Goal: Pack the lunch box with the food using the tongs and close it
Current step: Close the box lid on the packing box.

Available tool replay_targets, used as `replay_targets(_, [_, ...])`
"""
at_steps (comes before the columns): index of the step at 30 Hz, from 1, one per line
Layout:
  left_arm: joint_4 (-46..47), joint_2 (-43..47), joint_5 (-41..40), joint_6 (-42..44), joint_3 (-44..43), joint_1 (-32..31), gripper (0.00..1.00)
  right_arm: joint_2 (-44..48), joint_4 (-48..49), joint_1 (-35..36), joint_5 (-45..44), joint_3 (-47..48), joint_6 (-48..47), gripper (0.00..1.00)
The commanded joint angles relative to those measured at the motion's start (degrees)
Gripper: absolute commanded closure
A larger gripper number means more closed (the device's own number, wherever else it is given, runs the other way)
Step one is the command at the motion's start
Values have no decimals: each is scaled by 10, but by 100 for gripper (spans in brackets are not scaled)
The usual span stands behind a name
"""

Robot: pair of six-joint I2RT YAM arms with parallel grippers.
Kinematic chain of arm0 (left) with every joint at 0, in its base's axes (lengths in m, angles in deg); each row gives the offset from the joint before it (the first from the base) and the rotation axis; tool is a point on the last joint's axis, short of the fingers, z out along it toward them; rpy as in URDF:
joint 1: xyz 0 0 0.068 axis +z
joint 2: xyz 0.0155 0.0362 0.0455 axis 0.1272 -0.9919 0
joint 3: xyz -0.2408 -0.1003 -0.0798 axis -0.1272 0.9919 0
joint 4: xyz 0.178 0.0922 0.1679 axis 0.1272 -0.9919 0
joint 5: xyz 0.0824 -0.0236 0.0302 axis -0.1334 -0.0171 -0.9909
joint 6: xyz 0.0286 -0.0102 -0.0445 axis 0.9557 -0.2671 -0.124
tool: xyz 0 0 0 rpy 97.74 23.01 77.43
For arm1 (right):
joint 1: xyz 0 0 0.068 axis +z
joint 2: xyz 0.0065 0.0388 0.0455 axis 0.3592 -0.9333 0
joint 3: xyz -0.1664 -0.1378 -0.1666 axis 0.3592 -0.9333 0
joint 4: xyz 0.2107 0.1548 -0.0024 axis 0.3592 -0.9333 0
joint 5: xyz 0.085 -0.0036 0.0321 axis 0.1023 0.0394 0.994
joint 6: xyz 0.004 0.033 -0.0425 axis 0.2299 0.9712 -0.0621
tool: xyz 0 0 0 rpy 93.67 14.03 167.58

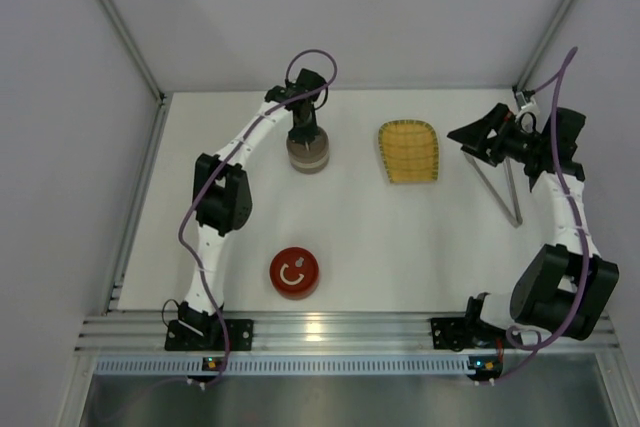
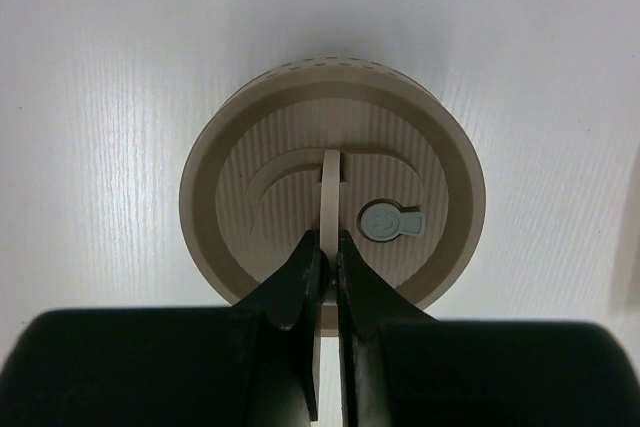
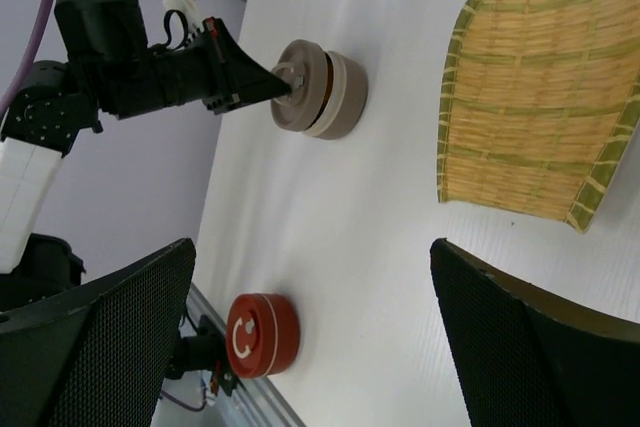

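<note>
Lunch box, one; tongs, one; tray, one

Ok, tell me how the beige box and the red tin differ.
Colour: the beige box has a pale band round it; the red tin carries a white mark on top. Height: the box is taller, the tin flatter. State: the left gripper is shut on the box's lid handle; the tin stands free. Both are round and stand on the table.
</note>
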Motion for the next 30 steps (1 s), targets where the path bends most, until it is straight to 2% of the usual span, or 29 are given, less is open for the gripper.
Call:
replay_targets(1, [11,-12,1,-23,-32,4,100,9,16,-4,21,-4,9,1])
replay_targets(22, [9,-46,5,-3,-37,4,100,-3,39,-4,28,-15,27,1])
replay_targets(25, [10,-48,27,33,-30,4,100,-3,39,-4,31,-13,27,1])
replay_targets(28, [33,-36,105,111,8,4,100,-4,39,-4,34,-12,26,1])
replay_targets(29, [40,-21,163,132,24,4,100,-5,38,-4,36,-12,27,1])
replay_targets(30, [47,-9,187,152,59,4,100,-6,38,-4,37,-11,26,1])
